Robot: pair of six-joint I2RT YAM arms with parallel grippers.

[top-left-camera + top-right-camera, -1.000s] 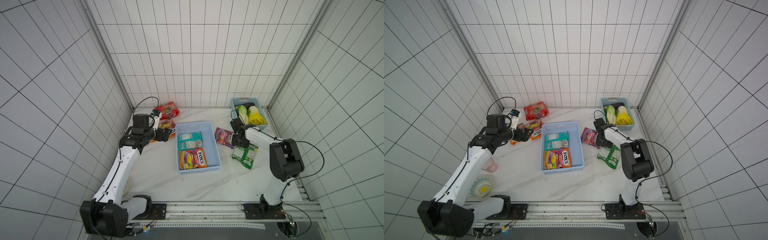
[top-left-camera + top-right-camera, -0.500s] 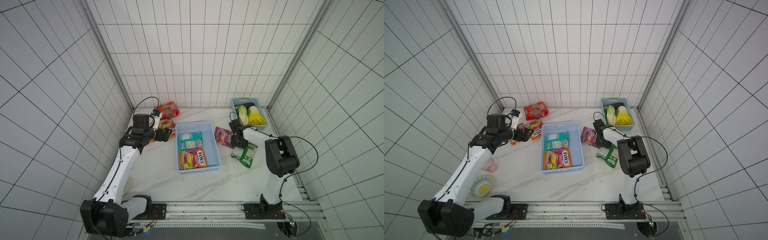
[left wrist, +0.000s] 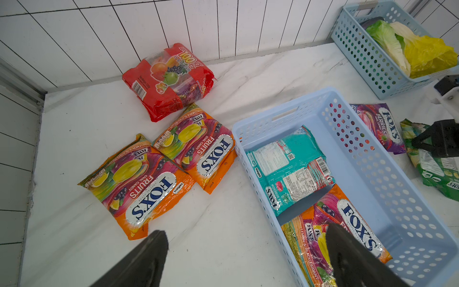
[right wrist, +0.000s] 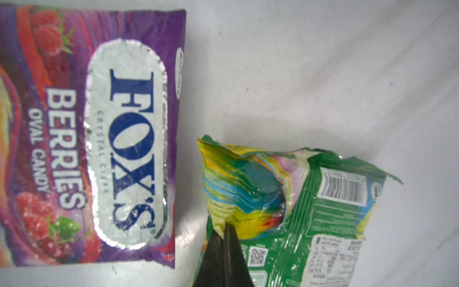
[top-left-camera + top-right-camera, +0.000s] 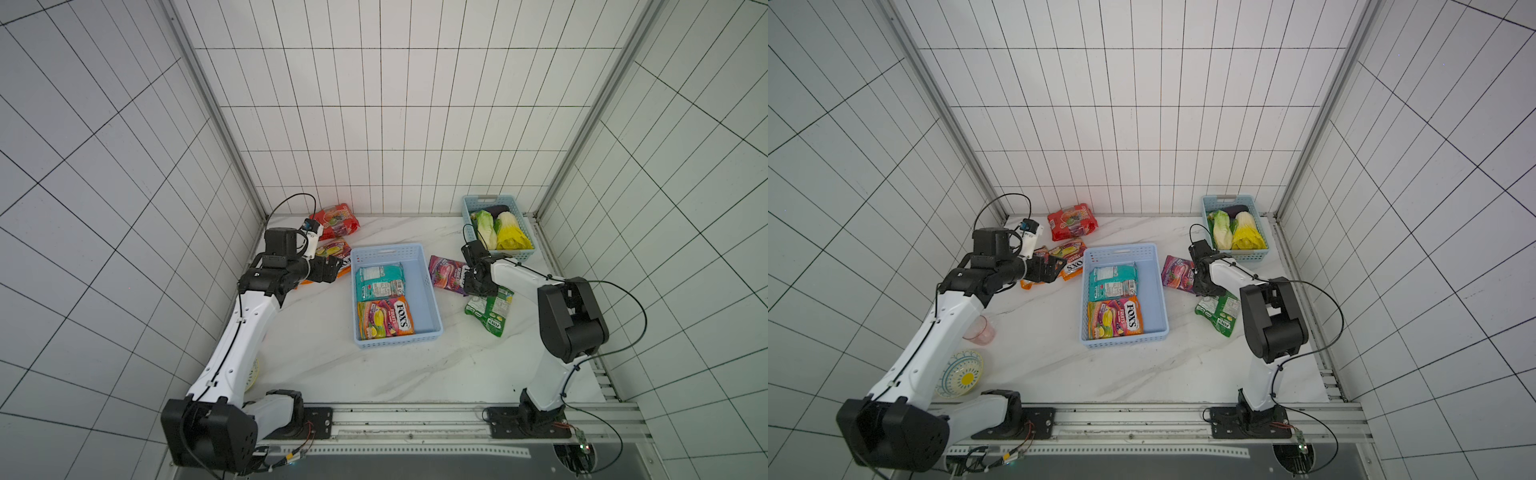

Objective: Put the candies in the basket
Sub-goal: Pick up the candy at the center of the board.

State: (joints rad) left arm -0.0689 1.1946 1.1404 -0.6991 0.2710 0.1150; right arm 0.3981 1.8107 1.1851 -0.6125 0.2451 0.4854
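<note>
The pale blue basket point(image 5: 390, 248) point(image 3: 285, 113) holds a teal candy bag point(image 5: 380, 281) and an orange FOX'S bag point(image 5: 384, 319). To its right lie a purple bag point(image 5: 446, 272) point(image 4: 99, 139) and a green bag point(image 5: 490, 309) point(image 4: 323, 223). My right gripper point(image 5: 478, 286) point(image 4: 224, 229) is shut on the green bag's crumpled top edge. Two orange bags point(image 3: 139, 184) point(image 3: 198, 146) and a red bag point(image 3: 169, 79) lie left of the basket. Above the table, between the orange bags and the basket, my left gripper point(image 5: 332, 268) point(image 3: 246, 234) hangs open and holds nothing.
A smaller blue basket point(image 5: 513, 254) with leafy vegetables stands in the back right corner. In a top view, a pink cup point(image 5: 982, 330) and a patterned plate point(image 5: 961, 376) sit at the front left beside my left arm. Tiled walls close three sides.
My right gripper has closed on the green bag's edge. The left arm has stayed where it was, open.
</note>
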